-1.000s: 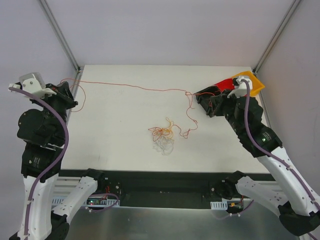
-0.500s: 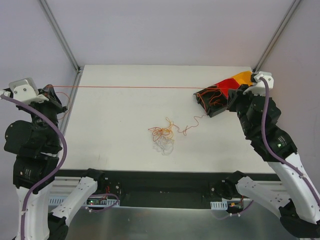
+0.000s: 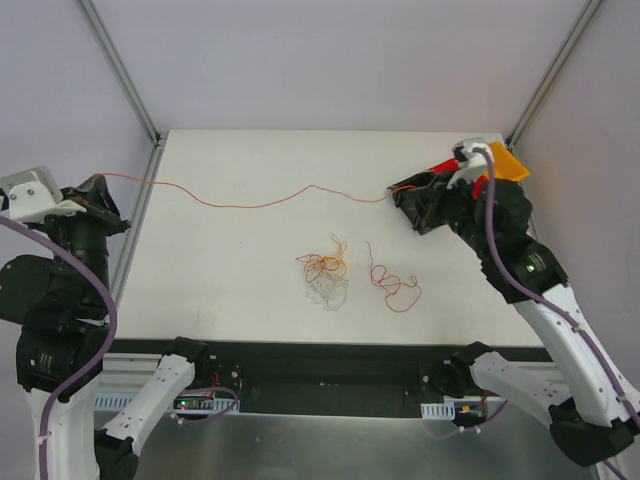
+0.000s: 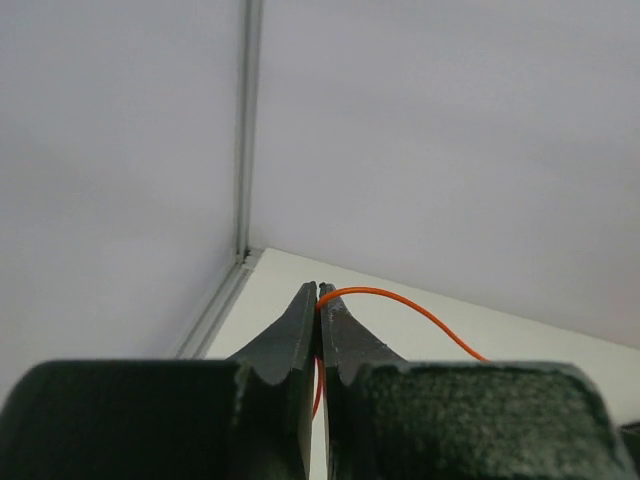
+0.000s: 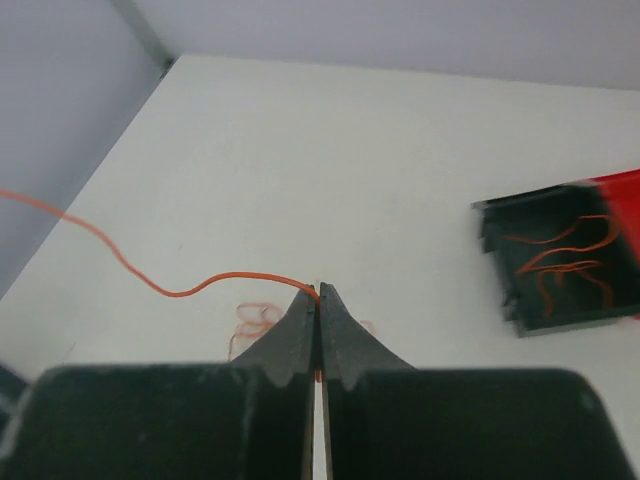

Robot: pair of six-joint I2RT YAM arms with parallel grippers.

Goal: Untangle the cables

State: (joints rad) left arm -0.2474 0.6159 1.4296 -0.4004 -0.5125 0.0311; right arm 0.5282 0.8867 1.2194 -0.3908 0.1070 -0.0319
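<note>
One thin orange cable [image 3: 260,203] sags across the back of the table between my two grippers. My left gripper [image 3: 97,185] is shut on its left end; the left wrist view shows the strand [image 4: 400,300] pinched at the fingertips [image 4: 322,290]. My right gripper [image 3: 396,196] is shut on its right end, also seen in the right wrist view [image 5: 318,290], where the strand [image 5: 200,288] runs off left. The small tangle [image 3: 325,272] of orange, yellowish and clear strands lies mid-table. An orange curl [image 3: 395,285] lies to its right.
A black box [image 5: 565,322] holding a few orange strands sits at the back right, beside a red bin [image 3: 447,165] and a yellow bin [image 3: 505,165]. Metal frame posts stand at both back corners. Pale grey walls close in left and right.
The orange cable was stretched taut half a second ago and now sags. My right gripper has moved back left over the box. The cable's loose tail has dropped onto the table right of the tangle.
</note>
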